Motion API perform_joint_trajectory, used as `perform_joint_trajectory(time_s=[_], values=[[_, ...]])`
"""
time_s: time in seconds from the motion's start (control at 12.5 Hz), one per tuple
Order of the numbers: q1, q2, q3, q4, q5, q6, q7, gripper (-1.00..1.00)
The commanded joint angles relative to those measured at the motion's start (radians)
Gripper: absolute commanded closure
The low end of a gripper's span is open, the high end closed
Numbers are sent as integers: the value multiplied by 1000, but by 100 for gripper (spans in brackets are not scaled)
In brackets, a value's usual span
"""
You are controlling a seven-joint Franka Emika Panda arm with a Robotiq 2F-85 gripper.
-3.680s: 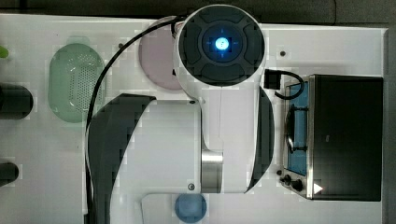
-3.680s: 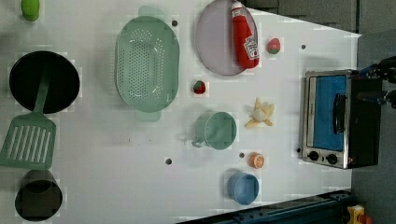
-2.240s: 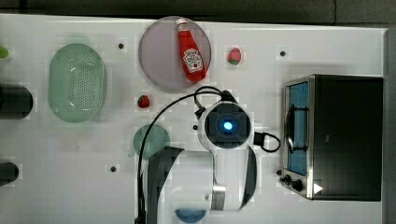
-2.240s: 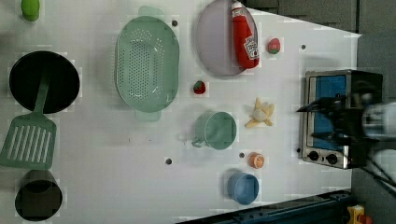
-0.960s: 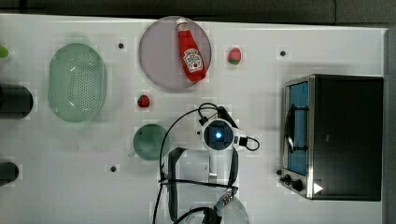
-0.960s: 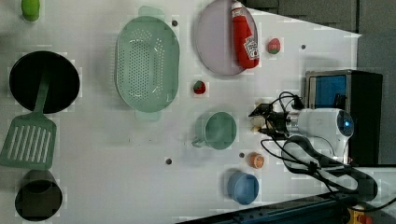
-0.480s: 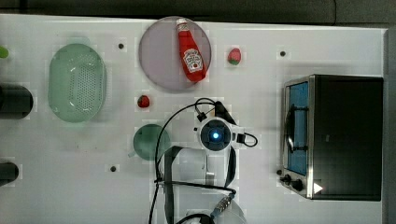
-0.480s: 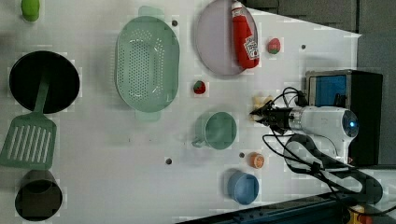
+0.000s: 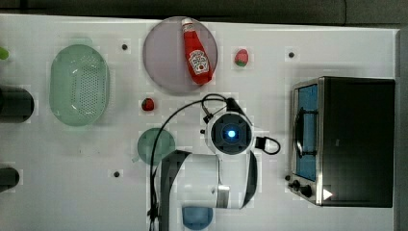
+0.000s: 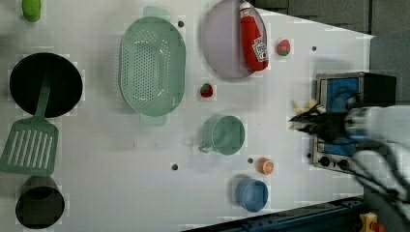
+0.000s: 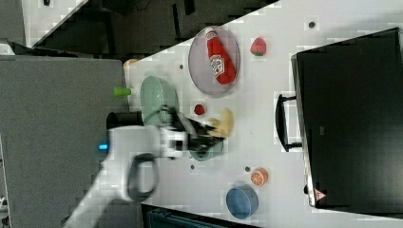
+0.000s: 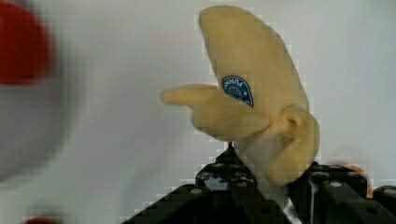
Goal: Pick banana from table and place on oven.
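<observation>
The pale yellow banana (image 12: 252, 93) with a blue sticker is pinched at its lower end between my black fingers (image 12: 322, 191). In the right view the banana (image 11: 225, 122) hangs off the tip of my gripper (image 11: 211, 130), above the white table (image 11: 280, 42) near the green cup. The left view puts the banana (image 10: 304, 104) and my gripper (image 10: 302, 121) just in front of the oven (image 10: 355, 87) door. From the top view, my wrist (image 9: 231, 133) hides the banana; the oven (image 9: 358, 139) stands at the top view's right with its black top bare.
A ketchup bottle (image 9: 196, 53) lies on a purple plate (image 9: 163, 57). Close by are a green cup (image 9: 155, 144), two strawberries (image 9: 241, 57) (image 9: 148, 104), an orange slice (image 10: 265, 166) and a blue bowl (image 10: 251, 193). A green colander (image 9: 79, 91) and dark pans sit at the top view's left.
My gripper has shut on the banana and lifted it off the table. In the left view it has moved right, toward the oven front.
</observation>
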Motion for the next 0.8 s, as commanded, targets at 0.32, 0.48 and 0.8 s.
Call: perform_joint_trajectory(time_s=[0.32,0.48,0.8], values=[[13,-218,-13,292,-9,-441,35,48],[1,-207,-41,383,-10,-546,33,48],[-24,-136,-179,531,-41,-587,-164,48]])
